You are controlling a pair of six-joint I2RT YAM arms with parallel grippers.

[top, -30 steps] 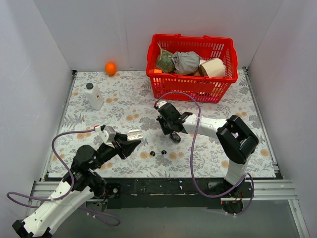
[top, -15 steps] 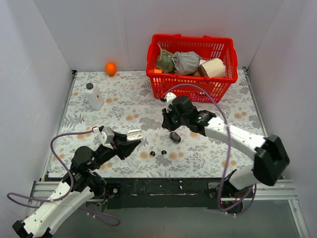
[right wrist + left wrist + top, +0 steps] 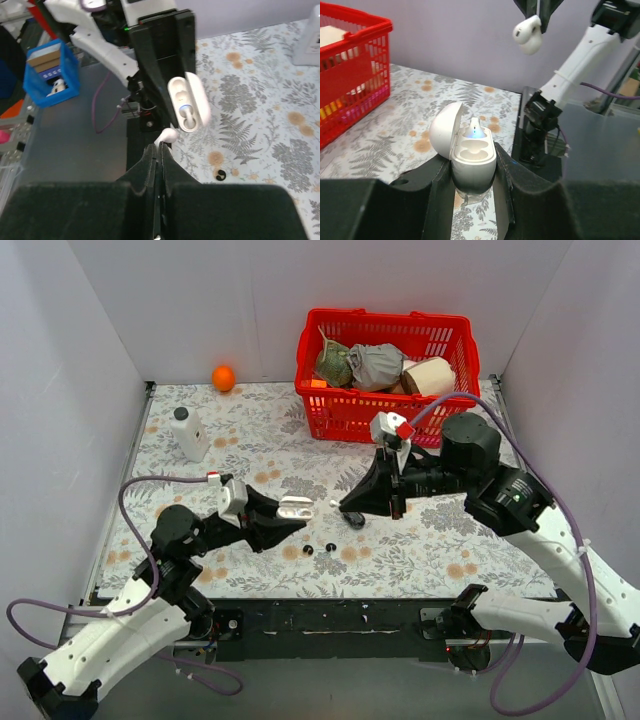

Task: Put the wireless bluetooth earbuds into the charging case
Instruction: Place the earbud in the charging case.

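- Pinching a white earbud (image 3: pixel 529 35) between fingers pressed together, the right gripper (image 3: pixel 345 508) is held in the air above the table (image 3: pixel 200 480).
- The bud's rounded head is left showing beyond the fingertips; its stem end is hidden between them.
- A white charging case (image 3: pixel 470 150) is clamped at its lower half by the left gripper (image 3: pixel 285 515), one finger on each side of it.
- The case is held clear of the table with its lid swung back, and a small blue light is lit inside it.
- One round well in the case is seen bare; a white piece stands by the light, and it cannot be told whether this is a seated bud.
- The held earbud is placed just beside the mouth of the case, apart from it and not touching.
- A black oval object (image 3: pixel 352 517) is laid on the flowered cloth below the right gripper.
- Two tiny black beads (image 3: pixel 307 549) are laid close together on the cloth near the front edge, between the two arms.
- A red basket (image 3: pixel 380 420) filled with assorted items is set at the back of the table.
- A white bottle (image 3: pixel 190 433) is stood upright at the back left, well apart from the arms.
- An orange ball (image 3: pixel 223 377) is placed against the back wall.
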